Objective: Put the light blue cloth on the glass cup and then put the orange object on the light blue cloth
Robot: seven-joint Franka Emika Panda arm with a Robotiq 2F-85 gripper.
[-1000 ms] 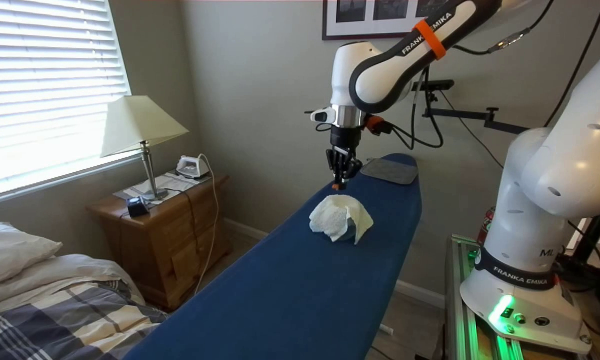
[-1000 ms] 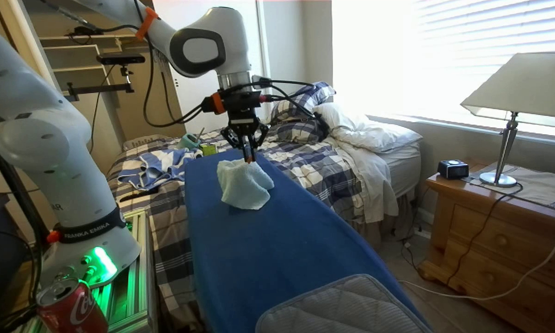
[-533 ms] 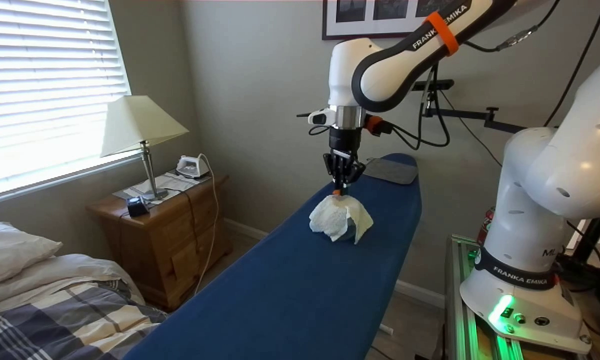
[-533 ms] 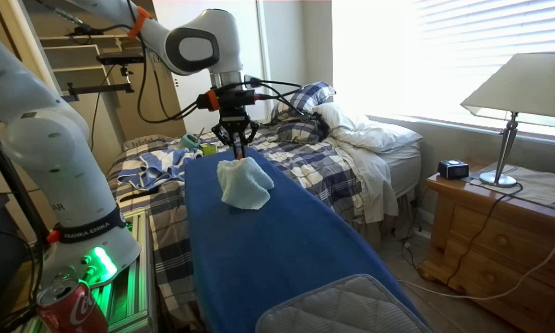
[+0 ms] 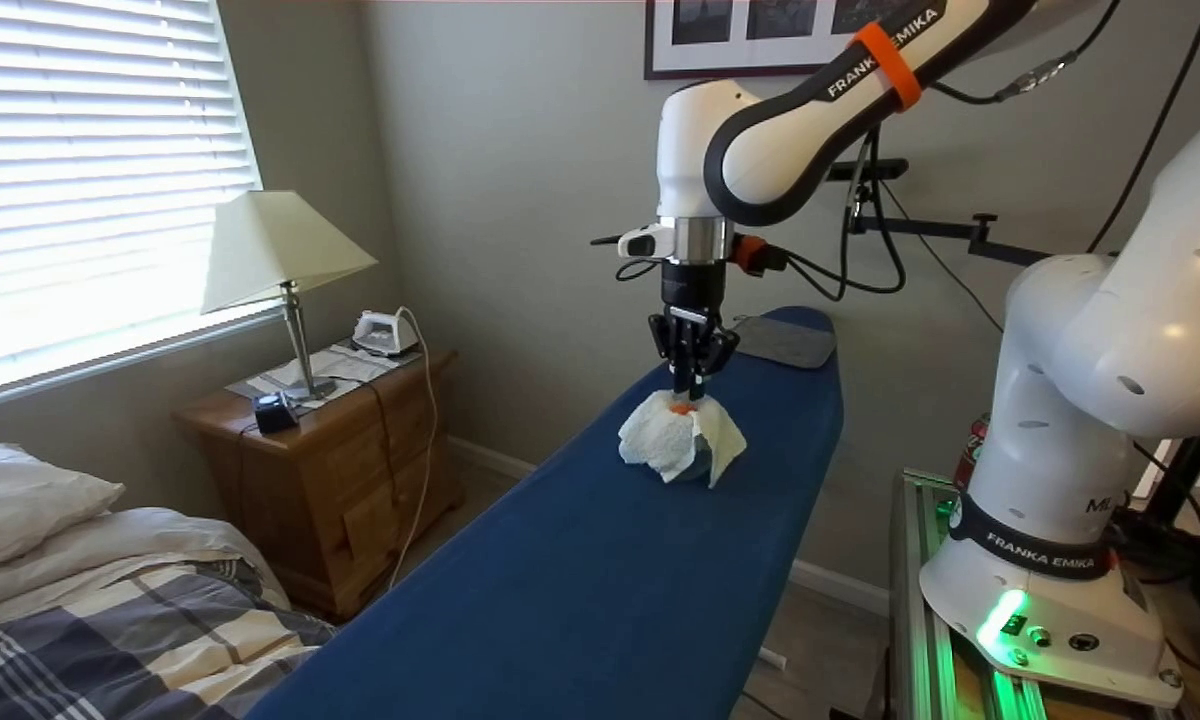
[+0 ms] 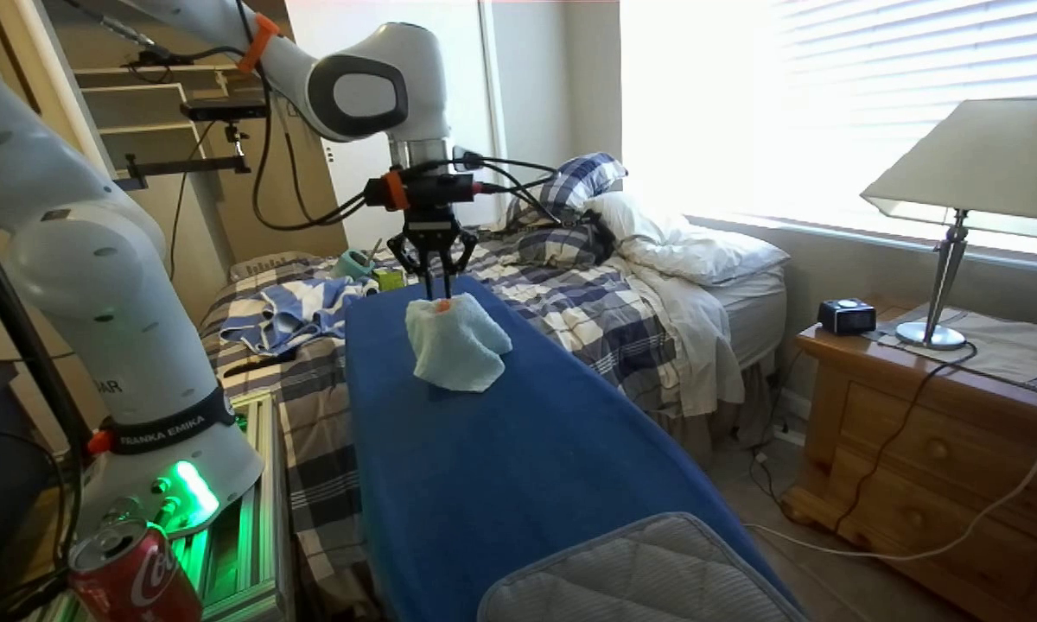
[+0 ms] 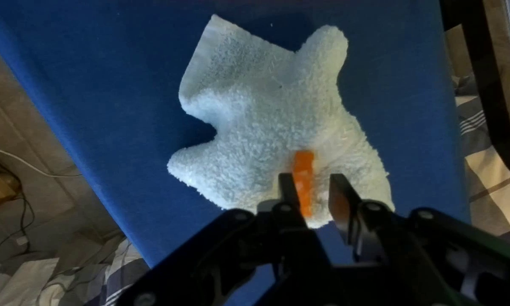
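Observation:
The light blue cloth point(image 5: 656, 442) is draped in a tent shape on the blue ironing board; it shows also in an exterior view point(image 6: 458, 345) and the wrist view point(image 7: 272, 123). The glass cup is almost wholly hidden under it; a bluish bit in a fold gap may be the cup. The orange object point(image 7: 303, 170), a small strip, lies on top of the cloth and shows in both exterior views point(image 5: 682, 408) point(image 6: 443, 305). My gripper point(image 7: 312, 180) is open just above it, fingers apart on either side, the left finger nearer the strip. It points straight down point(image 5: 688, 391) point(image 6: 439, 295).
The blue ironing board point(image 5: 570, 580) has a grey pad point(image 5: 782, 342) at one end. A bed point(image 6: 553, 302) stands along one side. A nightstand point(image 5: 350, 480) carries a lamp point(image 5: 285, 255) and an iron point(image 5: 384, 334). A soda can point(image 6: 134, 570) stands near the robot base.
My gripper has moved sideways over the cloth top with the orange object and its fingers have opened. The orange object now lies on the cloth. The cloth has not moved.

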